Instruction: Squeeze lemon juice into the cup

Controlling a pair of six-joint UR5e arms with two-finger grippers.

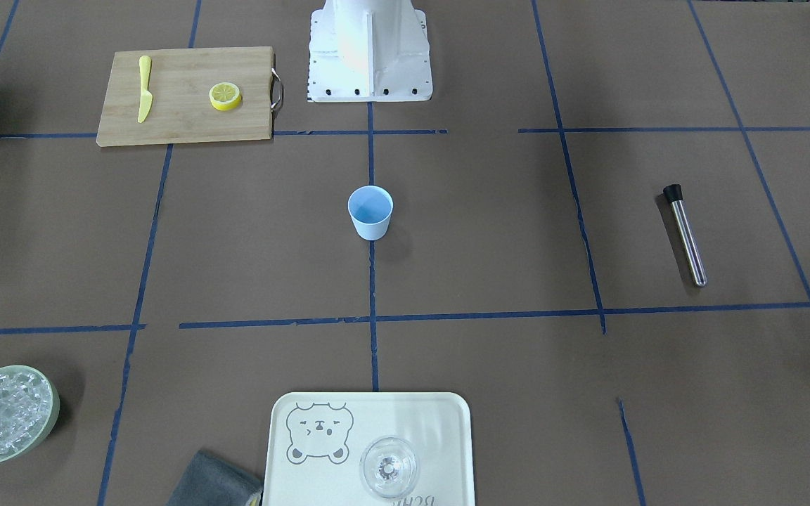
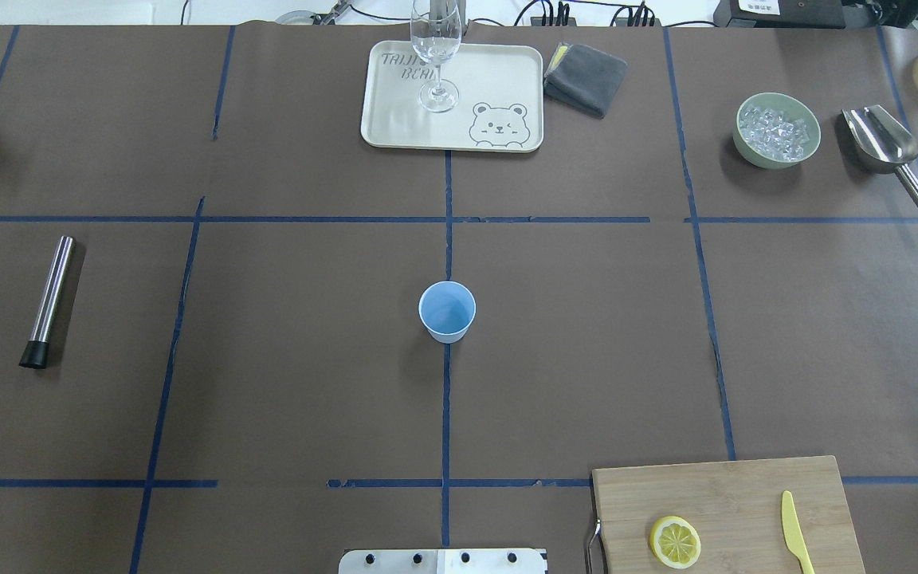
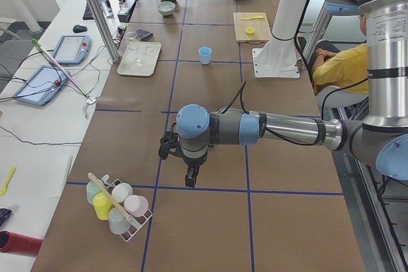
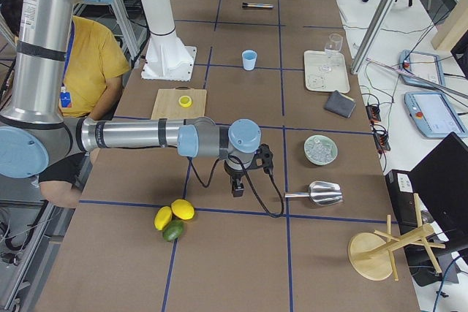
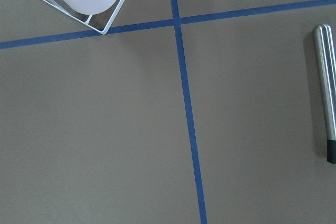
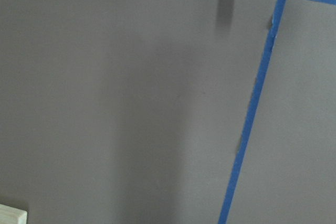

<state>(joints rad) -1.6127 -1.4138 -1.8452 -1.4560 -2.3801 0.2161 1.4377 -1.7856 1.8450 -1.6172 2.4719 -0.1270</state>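
Observation:
The lemon [image 2: 675, 541] is a round yellow slice lying face up on a wooden cutting board [image 2: 714, 494] at the table's near right. The cup [image 2: 447, 312], light blue and upright, stands alone at the table's centre. Neither gripper shows in the overhead or front views. In the exterior left view my left gripper [image 3: 190, 179] hangs over bare table, far from the cup [image 3: 204, 55]. In the exterior right view my right gripper [image 4: 238, 189] points down past the board's end, well away from the lemon [image 4: 185, 99]. Both are open.
A yellow knife [image 2: 796, 532] lies beside the slice. A steel muddler [image 2: 49, 300] lies at the left. At the far edge are a tray [image 2: 395, 119] with a wine glass [image 2: 436, 56], a grey cloth [image 2: 584, 77], an ice bowl [image 2: 778, 130] and a scoop [image 2: 885, 147].

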